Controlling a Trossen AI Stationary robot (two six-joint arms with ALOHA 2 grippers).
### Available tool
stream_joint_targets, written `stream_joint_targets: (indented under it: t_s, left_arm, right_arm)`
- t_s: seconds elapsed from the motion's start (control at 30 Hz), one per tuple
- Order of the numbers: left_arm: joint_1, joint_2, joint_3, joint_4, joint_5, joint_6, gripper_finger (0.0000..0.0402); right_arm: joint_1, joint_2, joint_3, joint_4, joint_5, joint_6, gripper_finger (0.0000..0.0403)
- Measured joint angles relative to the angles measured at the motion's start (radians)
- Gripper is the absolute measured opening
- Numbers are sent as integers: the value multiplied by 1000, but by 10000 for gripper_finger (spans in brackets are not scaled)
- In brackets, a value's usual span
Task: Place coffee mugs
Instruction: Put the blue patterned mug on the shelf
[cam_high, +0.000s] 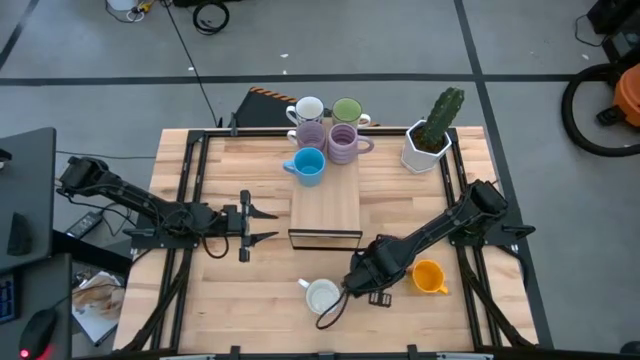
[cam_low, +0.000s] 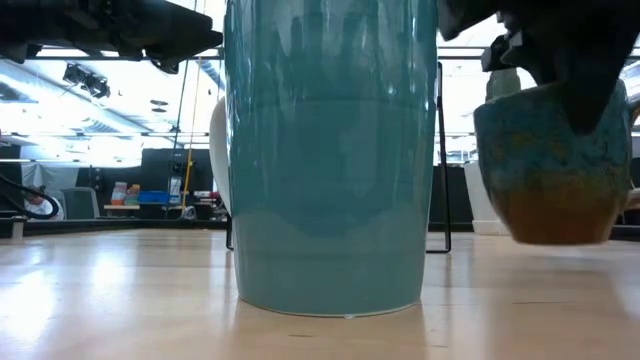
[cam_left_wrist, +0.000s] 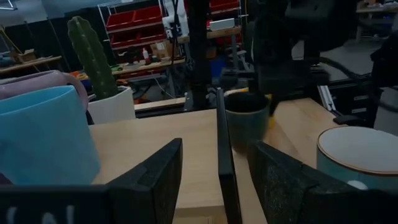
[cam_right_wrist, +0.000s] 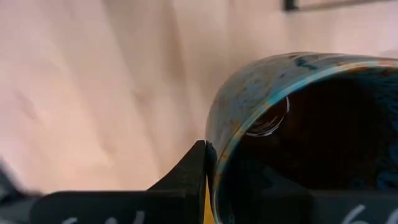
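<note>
The right claw (cam_high: 362, 277) is gripping the dark mug (cam_right_wrist: 298, 137) by its rim, just above the tabletop (cam_high: 250, 290) beside the white mug (cam_high: 322, 296); a swing could be knocking that neighbour; the left claw (cam_high: 262, 224) is waiting wide.

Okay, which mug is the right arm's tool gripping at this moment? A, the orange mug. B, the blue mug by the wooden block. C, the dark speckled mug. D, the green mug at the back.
C: the right wrist view shows the right tool clamped over the rim of the dark speckled mug, which hangs clear of the table in the low view, while the orange mug sits free beside the arm.
</note>
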Motion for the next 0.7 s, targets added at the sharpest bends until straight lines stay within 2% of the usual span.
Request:
stream_joint_targets:
  t_s: [0.3,0.53,0.7]
  left_arm:
    - [0,0,0,2,-3,20,188]
    - [0,0,0,37,-30,105,188]
    - [3,0,0,51,-30,119,188]
  right_arm:
    - [-1,-26,0,-269,143,-277,46]
    - [-73,-166,1,-269,203,-404,46]
    - [-127,-276,2,-259,310,-588,46]
